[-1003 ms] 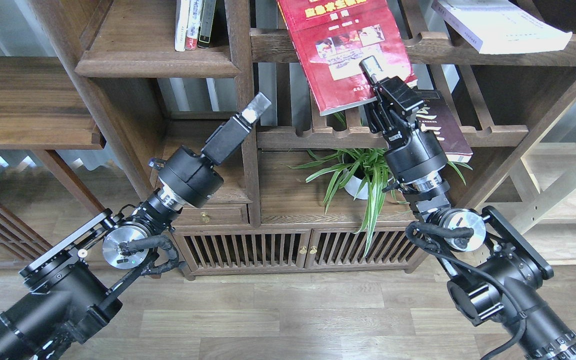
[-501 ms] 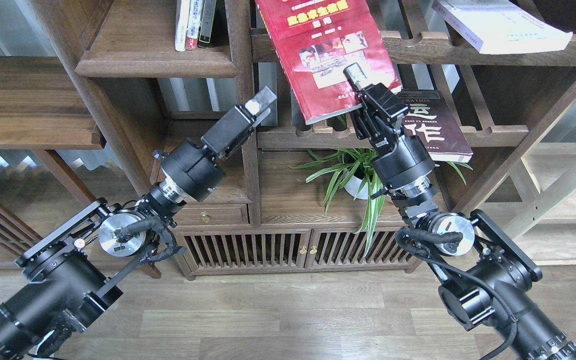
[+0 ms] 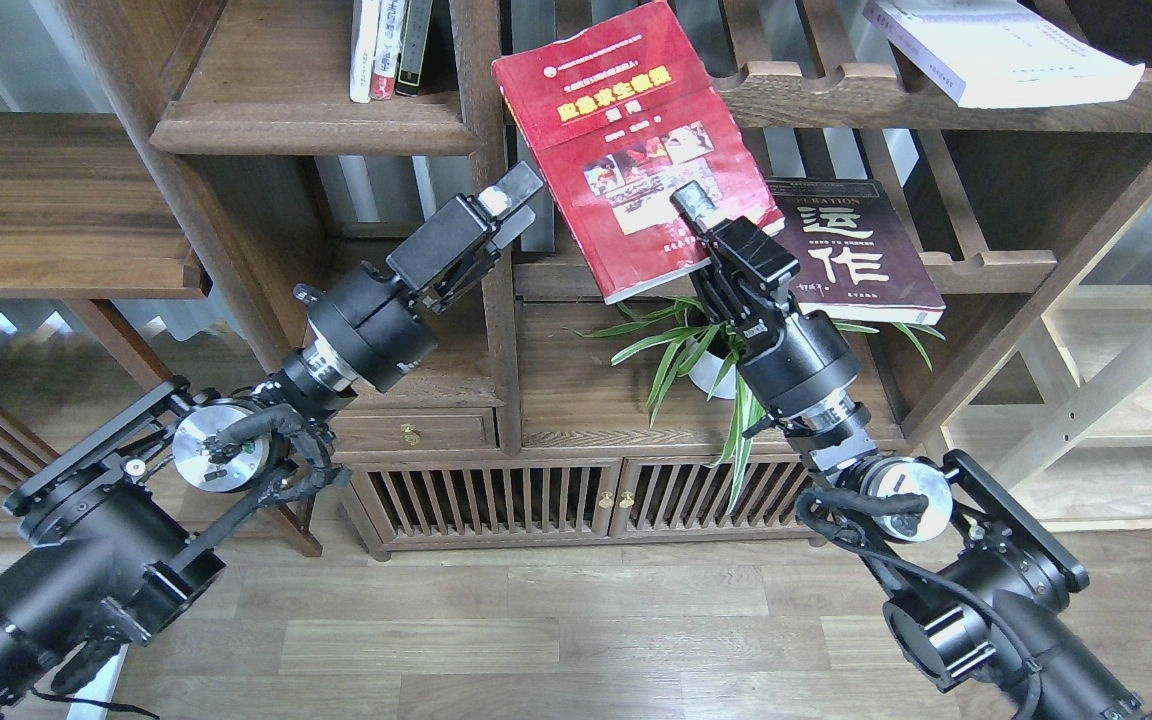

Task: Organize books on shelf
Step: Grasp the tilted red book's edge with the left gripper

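Red book [image 3: 636, 150] is held at its lower edge by the closed right gripper [image 3: 701, 215] and hangs free of the slatted rack, the left gripper [image 3: 508, 205] waits slightly open and empty, while the maroon book [image 3: 851, 250] and white book [image 3: 996, 50] lie on racks, none on the solid shelf [image 3: 306, 125] yet.

A green spider plant [image 3: 711, 345] in a small white pot [image 3: 711, 375] sits at centre frame. Below it, a dark cabinet with slatted doors [image 3: 596, 497] and brass knobs. Thin upright spines [image 3: 391, 48] stand at upper left. Pale wood-plank floor [image 3: 556, 640] fills the bottom.
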`<move>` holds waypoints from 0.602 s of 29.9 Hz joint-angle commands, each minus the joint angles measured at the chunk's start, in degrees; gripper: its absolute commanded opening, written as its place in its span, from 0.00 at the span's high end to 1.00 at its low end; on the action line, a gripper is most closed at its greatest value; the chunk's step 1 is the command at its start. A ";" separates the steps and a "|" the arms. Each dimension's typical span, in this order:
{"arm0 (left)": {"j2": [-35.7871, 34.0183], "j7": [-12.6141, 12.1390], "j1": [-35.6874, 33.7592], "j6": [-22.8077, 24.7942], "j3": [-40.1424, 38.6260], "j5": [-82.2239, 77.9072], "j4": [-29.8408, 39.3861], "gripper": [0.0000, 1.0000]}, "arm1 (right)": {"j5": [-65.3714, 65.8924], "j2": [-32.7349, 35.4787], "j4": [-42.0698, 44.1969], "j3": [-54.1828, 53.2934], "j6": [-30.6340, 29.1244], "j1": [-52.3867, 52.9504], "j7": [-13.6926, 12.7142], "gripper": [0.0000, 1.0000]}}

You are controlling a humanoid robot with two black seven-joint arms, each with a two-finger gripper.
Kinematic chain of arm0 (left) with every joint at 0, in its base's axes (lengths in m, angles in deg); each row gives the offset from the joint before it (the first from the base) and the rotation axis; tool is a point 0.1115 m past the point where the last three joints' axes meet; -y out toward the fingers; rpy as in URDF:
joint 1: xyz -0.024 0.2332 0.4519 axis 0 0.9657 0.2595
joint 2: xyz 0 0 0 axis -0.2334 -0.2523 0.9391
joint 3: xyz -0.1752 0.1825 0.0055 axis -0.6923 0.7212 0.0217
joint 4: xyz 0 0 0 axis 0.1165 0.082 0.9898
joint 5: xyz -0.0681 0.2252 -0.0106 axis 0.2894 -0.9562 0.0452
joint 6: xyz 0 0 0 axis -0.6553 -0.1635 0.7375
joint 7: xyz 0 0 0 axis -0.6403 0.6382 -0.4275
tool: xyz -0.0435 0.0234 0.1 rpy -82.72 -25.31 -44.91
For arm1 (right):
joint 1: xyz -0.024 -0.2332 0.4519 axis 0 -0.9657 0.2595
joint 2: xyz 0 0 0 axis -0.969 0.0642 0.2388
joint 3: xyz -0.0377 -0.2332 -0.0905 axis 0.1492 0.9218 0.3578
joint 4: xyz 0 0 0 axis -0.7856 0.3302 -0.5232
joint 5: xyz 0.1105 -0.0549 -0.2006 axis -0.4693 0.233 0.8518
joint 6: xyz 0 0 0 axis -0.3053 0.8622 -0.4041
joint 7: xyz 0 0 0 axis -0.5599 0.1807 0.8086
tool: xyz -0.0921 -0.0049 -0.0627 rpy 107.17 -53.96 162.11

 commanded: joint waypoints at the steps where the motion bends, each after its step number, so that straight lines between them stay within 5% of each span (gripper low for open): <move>1: -0.91 -3.53 -0.12 0.00 -0.29 1.68 -0.01 0.01 | -0.01 -0.11 0.00 0.42 0.00 -0.02 -0.12 0.97; 5: -1.26 -5.91 -0.12 0.00 -0.46 2.30 -1.32 0.01 | -0.01 -0.46 0.00 1.04 0.00 0.16 -0.12 0.98; 18: -0.56 -6.35 -2.40 0.00 -1.25 4.40 -3.44 0.01 | -0.01 -1.87 0.00 2.88 0.00 1.56 -0.12 0.97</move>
